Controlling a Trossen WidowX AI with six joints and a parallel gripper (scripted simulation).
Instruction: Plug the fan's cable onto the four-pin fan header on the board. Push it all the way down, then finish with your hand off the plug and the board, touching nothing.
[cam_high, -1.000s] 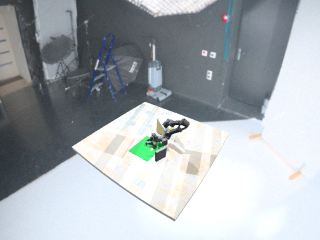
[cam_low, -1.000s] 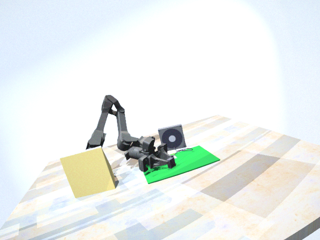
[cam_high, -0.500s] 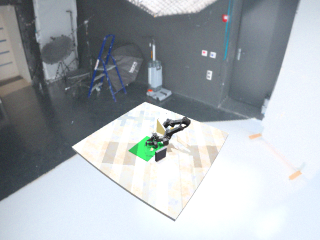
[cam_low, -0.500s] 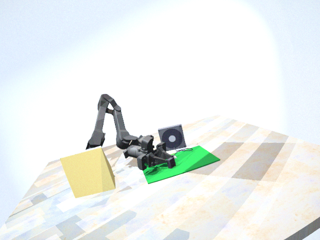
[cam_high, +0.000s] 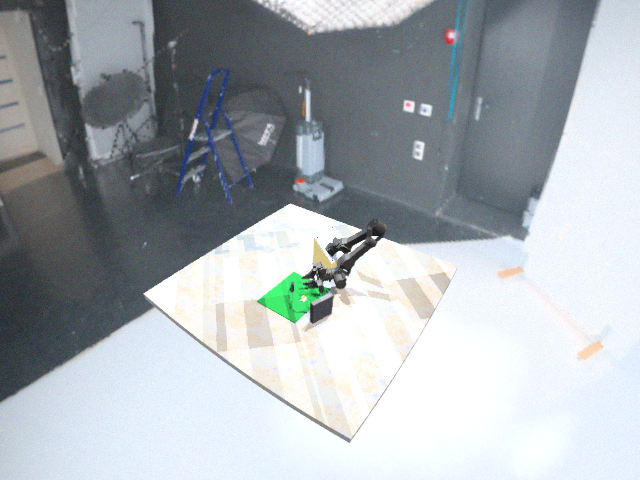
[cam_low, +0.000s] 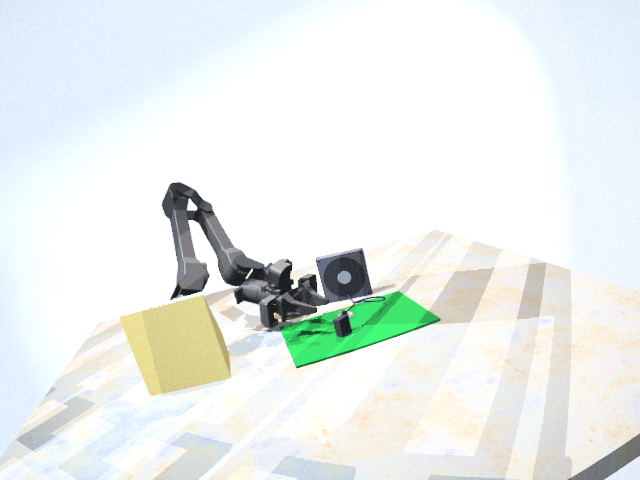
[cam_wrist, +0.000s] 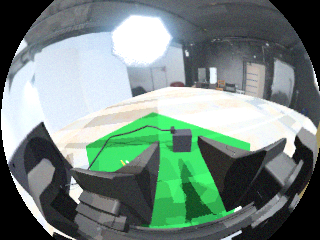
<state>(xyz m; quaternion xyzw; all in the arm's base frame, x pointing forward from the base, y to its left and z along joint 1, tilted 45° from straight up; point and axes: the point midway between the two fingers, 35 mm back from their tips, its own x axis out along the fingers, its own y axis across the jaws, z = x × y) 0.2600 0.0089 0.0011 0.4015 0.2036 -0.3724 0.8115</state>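
A dark box-shaped block (cam_high: 292, 286) (cam_low: 342, 325) (cam_wrist: 182, 140) stands upright on the green board (cam_high: 273, 299) (cam_low: 413, 316) (cam_wrist: 155, 121). The fan's black cable (cam_low: 382, 298) (cam_wrist: 112, 135) runs to a small knob at the block's side. My gripper (cam_high: 305, 280) (cam_low: 321, 305) (cam_wrist: 179, 142) is open and empty, its fingers back from the block with a gap on both sides. A small white part with yellow bits (cam_high: 303, 298) (cam_low: 349, 314) sits on the board nearby; I cannot tell whether it is the header. What is under the block is hidden.
The square fan (cam_high: 321, 308) (cam_low: 343, 277) stands upright at the board's edge. A yellow block (cam_high: 320, 254) (cam_low: 180, 346) stands on the table (cam_high: 351, 382) (cam_low: 413, 413) on the other side of the arm. The cable loops over the board between fan and block.
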